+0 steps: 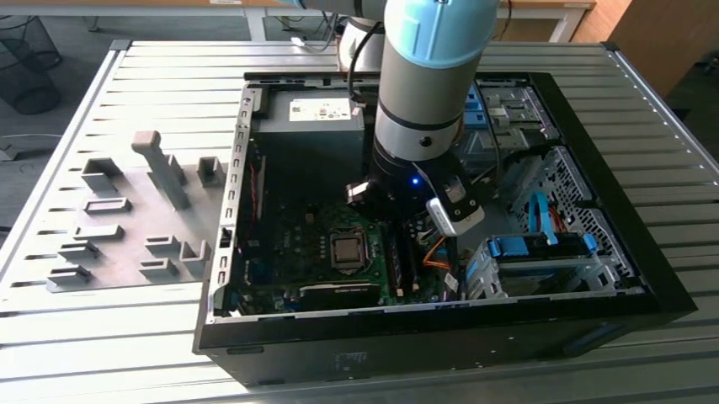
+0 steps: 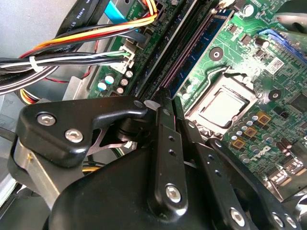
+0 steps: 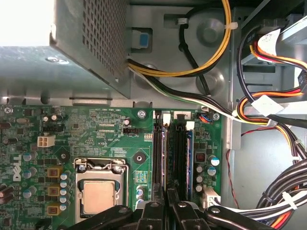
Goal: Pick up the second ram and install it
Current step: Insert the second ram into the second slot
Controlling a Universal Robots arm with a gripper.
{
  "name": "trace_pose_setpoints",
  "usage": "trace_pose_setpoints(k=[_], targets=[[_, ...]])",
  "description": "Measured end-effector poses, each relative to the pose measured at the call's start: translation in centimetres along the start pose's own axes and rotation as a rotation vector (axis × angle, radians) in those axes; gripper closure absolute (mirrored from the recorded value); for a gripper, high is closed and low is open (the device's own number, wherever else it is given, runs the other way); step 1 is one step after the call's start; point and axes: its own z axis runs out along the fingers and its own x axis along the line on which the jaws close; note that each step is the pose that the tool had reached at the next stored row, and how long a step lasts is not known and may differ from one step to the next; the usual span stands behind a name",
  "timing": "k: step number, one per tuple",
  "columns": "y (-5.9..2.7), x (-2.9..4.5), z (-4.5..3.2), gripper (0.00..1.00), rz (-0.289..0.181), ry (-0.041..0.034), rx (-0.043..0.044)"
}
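Slats of the grey metal table [image 1: 101, 337] are lying nearest us, carrying the black open computer case [image 1: 472, 332]. To the exterior view's left we are seeing the grey plastic holder blocks [image 1: 135, 219], with no stick sitting in them.

Further in, over the green motherboard [image 3: 91, 129], the black two-fingered gripper [image 3: 166, 194] is hanging just right of the silver square processor [image 3: 98, 196]. Its fingers [image 2: 165, 143] are standing drawn almost together. A thin pale edge, which we are taking for the second ram [image 3: 165, 153], is running out from between them along a long black memory slot [image 3: 158, 153]. So we are judging the tool to be clamped on the stick, already down at the slot. Another blue stick [image 3: 190, 158] is sitting two slots away.

To do this well, we are wanting the stick upright, lying square along the slot, and pressed evenly at both ends.

Farthest back, the grey perforated power supply box [image 3: 72, 43] and yellow cables [image 3: 211, 57] are staying clear of the slots.
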Motion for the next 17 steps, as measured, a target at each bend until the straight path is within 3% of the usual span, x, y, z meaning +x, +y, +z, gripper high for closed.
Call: trace_pose_setpoints(k=[17], targets=[[-0.14, -0.06, -0.12, 0.86, 0.005, 0.0001, -0.0074]])
